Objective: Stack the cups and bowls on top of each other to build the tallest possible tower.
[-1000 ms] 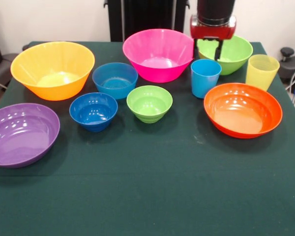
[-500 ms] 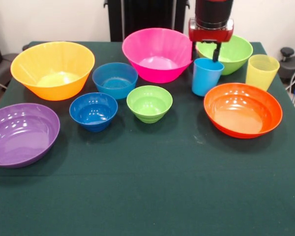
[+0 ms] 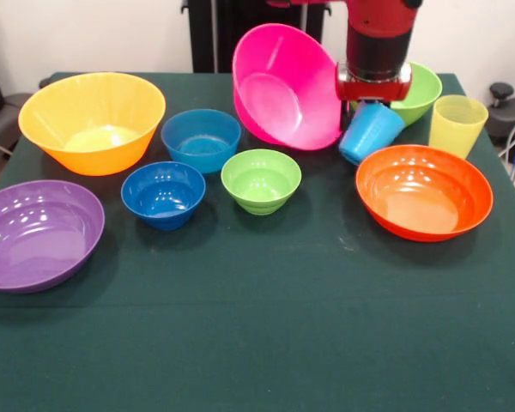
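Dark green table [image 3: 257,343] against a white wall, black pedestal behind, some gear at both side edges.

Eight bowls, two cups. Large bowls: yellow-orange [image 3: 92,120], pink [image 3: 285,86], purple [image 3: 36,232], orange [image 3: 423,190], green [image 3: 416,90] partly hidden by the arm. Small bowls: light blue [image 3: 201,139], dark blue [image 3: 163,194], lime green [image 3: 261,179].

Pink bowl tipped up on edge, opening facing front-left, beside the gripper.

Yellow cup [image 3: 457,124] upright at the right.

Blue cup [image 3: 369,130] tilted, long axis slanting, rim upper right, base lower left, between pink and orange bowls.

Gripper [image 3: 373,101] sits right on the blue cup's rim; can't tell whether it's clamped.
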### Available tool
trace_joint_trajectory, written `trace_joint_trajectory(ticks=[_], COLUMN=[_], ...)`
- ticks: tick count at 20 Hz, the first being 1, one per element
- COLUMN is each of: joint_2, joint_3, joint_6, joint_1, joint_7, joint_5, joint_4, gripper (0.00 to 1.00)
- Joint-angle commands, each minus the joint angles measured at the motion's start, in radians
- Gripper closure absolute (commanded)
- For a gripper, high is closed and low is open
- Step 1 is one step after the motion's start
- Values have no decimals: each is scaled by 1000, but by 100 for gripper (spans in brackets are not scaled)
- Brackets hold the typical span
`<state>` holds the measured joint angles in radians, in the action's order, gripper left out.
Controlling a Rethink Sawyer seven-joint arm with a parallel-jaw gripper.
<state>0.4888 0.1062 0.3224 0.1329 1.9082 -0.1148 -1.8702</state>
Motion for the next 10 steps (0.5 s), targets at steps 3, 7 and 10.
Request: trace_joint_trajectory(ticks=[3, 7, 10], joint_2=[-46, -4, 46], joint_3=[44, 54, 64], joint_6=[37, 73, 64], joint_1=[-17, 2, 14], joint_7=[42, 28, 32], joint_5=[-20, -20, -24], joint_4=[126, 99, 30], gripper=[0, 0, 0])
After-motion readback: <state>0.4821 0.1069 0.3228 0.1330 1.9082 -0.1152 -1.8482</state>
